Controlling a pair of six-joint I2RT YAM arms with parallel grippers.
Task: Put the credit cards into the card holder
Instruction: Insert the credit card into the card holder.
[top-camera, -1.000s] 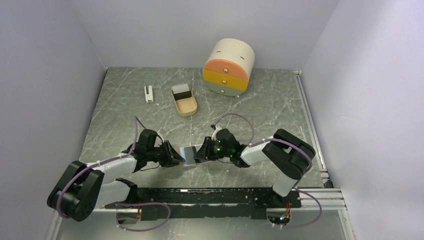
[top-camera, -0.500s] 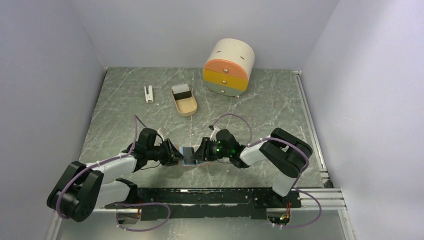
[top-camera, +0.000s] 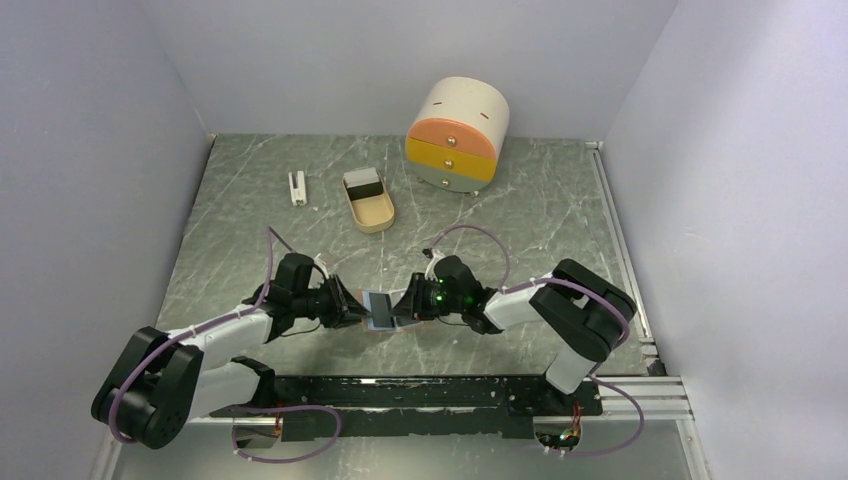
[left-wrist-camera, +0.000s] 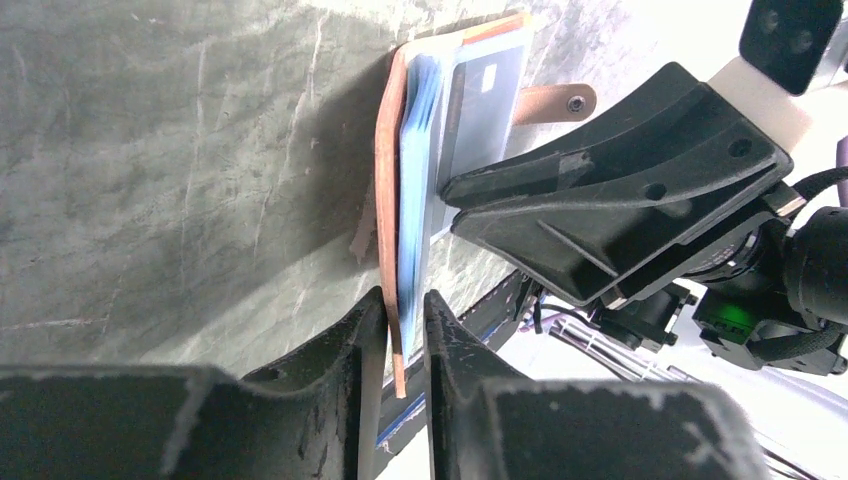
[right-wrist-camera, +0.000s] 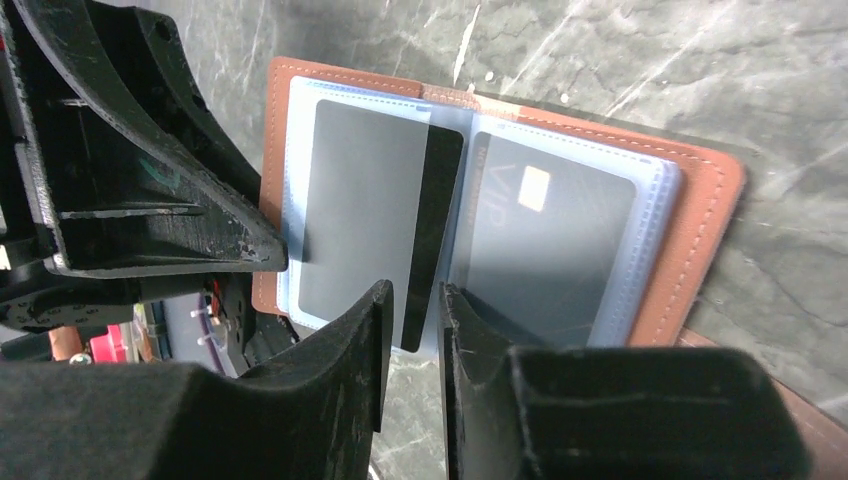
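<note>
top view, card holder (top-camera: 380, 311): sat open on the table (top-camera: 250, 200) near its front edge, between both arms.
top view, left gripper (top-camera: 352, 309): was at the holder's left side.
top view, right gripper (top-camera: 400, 306): was at its right side.
left wrist, jaws: nearly closed, pinched the holder's leather cover.
right wrist, jaws: narrow, empty over the striped card (right-wrist-camera: 365, 200), which sat partly inside the left clear pocket.
right wrist, chip card (right-wrist-camera: 560, 250): sat in the right pocket.

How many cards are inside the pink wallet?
2. A dark grey striped plastic card pokes from the left pocket of the salmon-pink leather wallet; a dark chip card fills the right. Others may hide.
</note>
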